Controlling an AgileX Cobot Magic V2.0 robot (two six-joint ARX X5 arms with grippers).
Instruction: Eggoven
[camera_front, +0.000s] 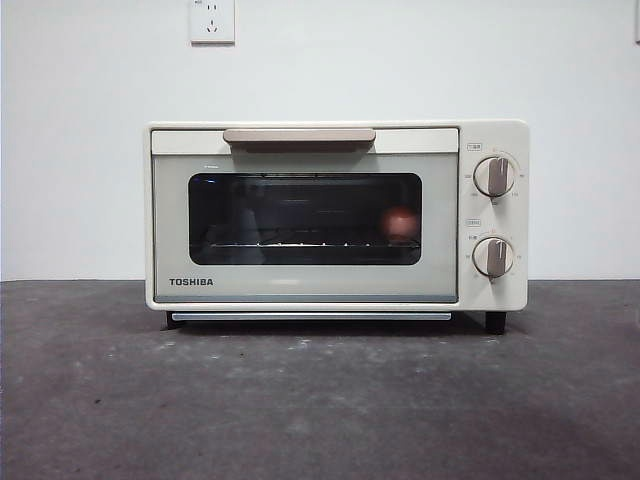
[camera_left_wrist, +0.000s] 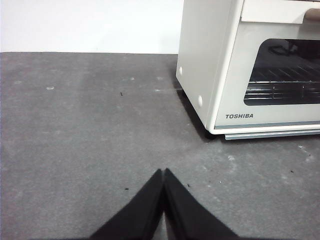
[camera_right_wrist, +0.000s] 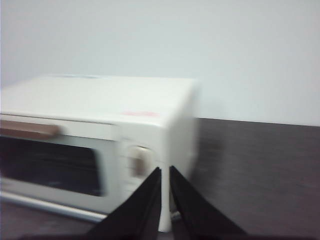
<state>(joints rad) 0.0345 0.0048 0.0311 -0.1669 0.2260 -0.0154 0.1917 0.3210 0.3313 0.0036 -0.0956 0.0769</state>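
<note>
Two grippers, both pressed together and holding nothing: left gripper (camera_left_wrist: 164, 172) low over the table (camera_left_wrist: 90, 130), right gripper (camera_right_wrist: 165, 170) up near the oven (camera_front: 335, 215). Egg (camera_front: 400, 223) inside, behind closed door, right side of rack.

TOSHIBA in dark capitals on the toaster oven (camera_front: 300, 290), low on the door's cream frame, under the glass, at the corner away from the knobs; the same word shows in the left wrist view (camera_left_wrist: 239, 116), well ahead of the closed jaws; small marks around the two knobs (camera_front: 494, 176) too fine to read; a faint pink mark on the oven's top, blurred, unreadable.
</note>
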